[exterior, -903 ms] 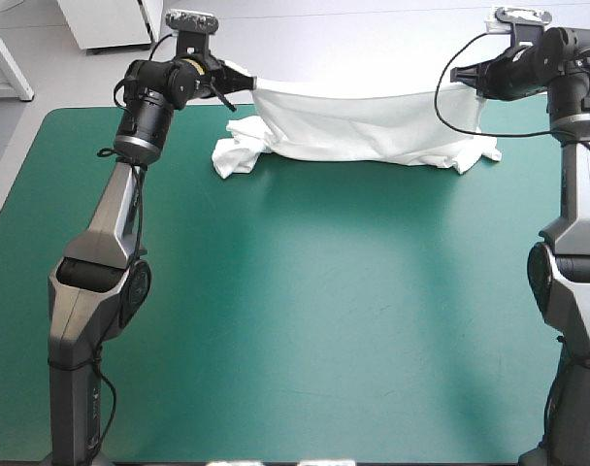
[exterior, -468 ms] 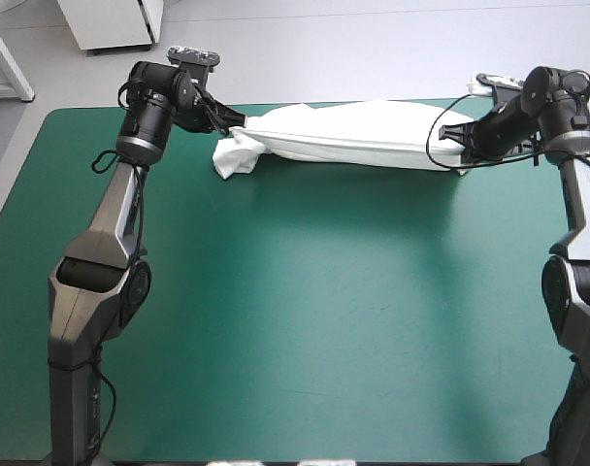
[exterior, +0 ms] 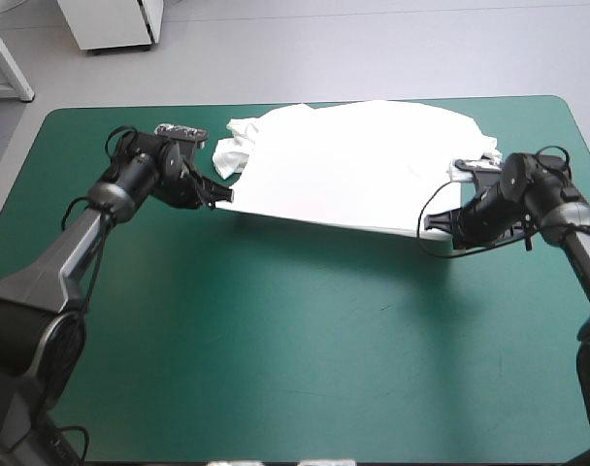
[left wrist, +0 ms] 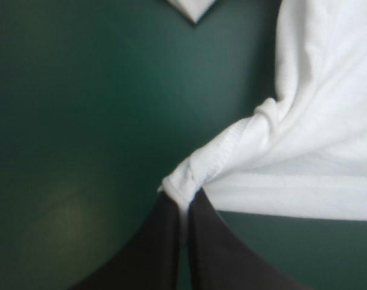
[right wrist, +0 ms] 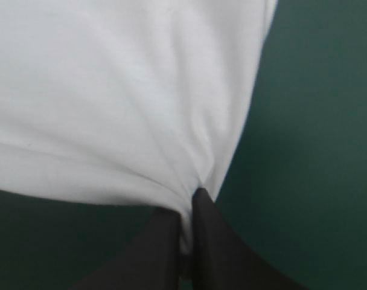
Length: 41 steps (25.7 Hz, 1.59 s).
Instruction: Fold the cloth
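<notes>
Two ends of the near edge of a soft, white, short-sleeved T-shirt [exterior: 353,160] are held in the high view, one end by each arm. The shirt is spread over the far half of the table, which is laid with a teal-green cover [exterior: 276,340]. One end is pinched by the left gripper [exterior: 220,197], the other by the right gripper [exterior: 436,225]. The edge is held a hand's width above the cover, and a shadow is seen under it. A crumpled sleeve [exterior: 232,155] is seen at the far left side of the shirt.

In the left wrist view, the two black, fin-shaped fingers [left wrist: 153,254] are pressed almost together. A bunched bit of hem [left wrist: 186,181] is nipped between their tips. The rest of the T-shirt [left wrist: 304,163] is stretched away to one side.

In the right wrist view, the black fingers [right wrist: 213,254] are nearly closed too, with cloth caught between the tips. A wide white field of T-shirt [right wrist: 111,90] is seen ahead of them.

The shirt is judged to be light, thin and floppy. It can be expected to sag in the middle and to slip out of a weak pinch. It is best held at the hem corners, where the cloth is thicker. Both ends should be moved together, so that the edge is kept straight.
</notes>
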{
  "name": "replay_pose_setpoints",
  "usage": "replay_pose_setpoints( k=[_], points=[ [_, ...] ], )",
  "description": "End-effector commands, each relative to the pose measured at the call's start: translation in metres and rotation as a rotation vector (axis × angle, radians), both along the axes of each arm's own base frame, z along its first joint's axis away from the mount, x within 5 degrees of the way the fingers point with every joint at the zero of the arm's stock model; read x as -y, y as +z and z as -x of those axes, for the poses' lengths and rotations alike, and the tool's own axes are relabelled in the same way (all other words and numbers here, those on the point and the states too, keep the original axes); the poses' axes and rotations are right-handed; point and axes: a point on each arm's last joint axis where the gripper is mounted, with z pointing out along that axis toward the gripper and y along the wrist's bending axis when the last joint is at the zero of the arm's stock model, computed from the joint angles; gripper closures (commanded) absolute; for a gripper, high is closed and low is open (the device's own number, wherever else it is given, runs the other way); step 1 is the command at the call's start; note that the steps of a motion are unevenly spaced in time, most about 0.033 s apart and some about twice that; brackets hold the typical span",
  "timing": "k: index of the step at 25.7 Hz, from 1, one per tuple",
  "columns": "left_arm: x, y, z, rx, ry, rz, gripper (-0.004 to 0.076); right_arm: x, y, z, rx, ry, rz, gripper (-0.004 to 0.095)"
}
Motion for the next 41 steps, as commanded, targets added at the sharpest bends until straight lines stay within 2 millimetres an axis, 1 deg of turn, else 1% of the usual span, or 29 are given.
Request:
replay_pose_setpoints(
  k=[1, 3, 4, 5, 7, 8, 11, 12, 13, 14, 15, 16, 17, 18, 19, 21, 25, 28, 33, 35, 36, 38, 40, 41],
  points=[
    [-0.009, 0.026, 0.046, 0.145, 0.010, 0.088, 0.0733, -0.001, 0.008, 0.033, 0.045, 0.022, 0.019, 0.0923],
    [-0.014, 0.016, 0.067, 0.103, 0.012, 0.096, 0.0733, -0.002, 0.000, 0.053, 0.008, 0.033, 0.026, 0.0923],
    [-0.015, 0.010, 0.075, 0.077, 0.005, 0.090, 0.0733, -0.002, 0.000, 0.062, 0.005, 0.034, 0.025, 0.0923],
    [-0.019, 0.001, 0.093, 0.032, 0.011, 0.100, 0.0733, -0.002, -0.003, 0.081, -0.002, 0.022, 0.023, 0.0923],
    [-0.021, -0.007, 0.110, -0.006, 0.011, 0.127, 0.0733, -0.001, -0.005, 0.097, -0.010, 0.022, 0.020, 0.0923],
    [-0.022, -0.011, 0.120, -0.025, 0.015, 0.143, 0.0733, 0.000, -0.007, 0.108, -0.021, 0.025, 0.023, 0.0923],
    [-0.027, -0.021, 0.149, -0.069, 0.013, 0.157, 0.0733, 0.002, -0.011, 0.135, -0.056, 0.021, 0.022, 0.0923],
    [-0.032, -0.026, 0.170, -0.094, 0.019, 0.165, 0.0733, 0.004, -0.013, 0.151, -0.071, 0.004, 0.017, 0.0923],
    [-0.035, -0.028, 0.181, -0.109, 0.029, 0.169, 0.0733, 0.004, -0.014, 0.161, -0.080, -0.002, 0.009, 0.0923],
    [-0.040, -0.030, 0.199, -0.132, 0.052, 0.175, 0.0733, 0.003, -0.015, 0.174, -0.088, -0.012, -0.015, 0.0923],
    [-0.042, -0.031, 0.209, -0.140, 0.065, 0.180, 0.0733, 0.003, -0.016, 0.181, -0.092, -0.012, -0.027, 0.0923],
    [-0.045, -0.032, 0.225, -0.157, 0.069, 0.194, 0.0733, 0.003, -0.018, 0.194, -0.116, -0.013, -0.035, 0.0923],
    [-0.047, -0.032, 0.233, -0.162, 0.068, 0.201, 0.0733, 0.004, -0.019, 0.200, -0.130, -0.014, -0.036, 0.0923],
    [-0.049, -0.033, 0.247, -0.179, 0.068, 0.221, 0.0733, 0.004, -0.021, 0.211, -0.156, -0.023, -0.038, 0.0923],
    [-0.050, -0.034, 0.252, -0.183, 0.067, 0.227, 0.0733, 0.005, -0.022, 0.217, -0.168, -0.025, -0.039, 0.0923],
    [-0.052, -0.039, 0.270, -0.224, 0.064, 0.236, 0.0733, 0.003, -0.020, 0.230, -0.138, -0.035, -0.075, 0.0923],
    [-0.052, -0.045, 0.285, -0.278, 0.064, 0.269, 0.0733, 0.001, -0.015, 0.239, -0.097, -0.066, -0.130, 0.0923],
    [-0.053, -0.050, 0.292, -0.284, 0.065, 0.283, 0.0733, 0.001, -0.014, 0.243, -0.078, -0.067, -0.138, 0.0923],
    [-0.054, -0.049, 0.297, -0.272, 0.053, 0.282, 0.0733, 0.001, -0.023, 0.248, -0.104, -0.067, -0.139, 0.0923],
    [-0.055, -0.049, 0.296, -0.271, 0.053, 0.280, 0.0731, 0.001, -0.024, 0.248, -0.109, -0.060, -0.138, 0.0907],
    [-0.055, -0.049, 0.296, -0.271, 0.053, 0.280, 0.0724, 0.001, -0.024, 0.248, -0.108, -0.058, -0.137, 0.0886],
    [-0.055, -0.049, 0.296, -0.271, 0.053, 0.280, 0.0682, 0.001, -0.024, 0.248, -0.104, -0.041, -0.133, 0.0793],
    [-0.054, -0.049, 0.297, -0.274, 0.053, 0.289, 0.0612, 0.001, -0.024, 0.248, -0.101, -0.029, -0.130, 0.0646],
    [-0.053, -0.049, 0.297, -0.284, 0.054, 0.300, 0.0549, 0.001, -0.024, 0.248, -0.101, -0.029, -0.130, 0.0557]
  ],
)
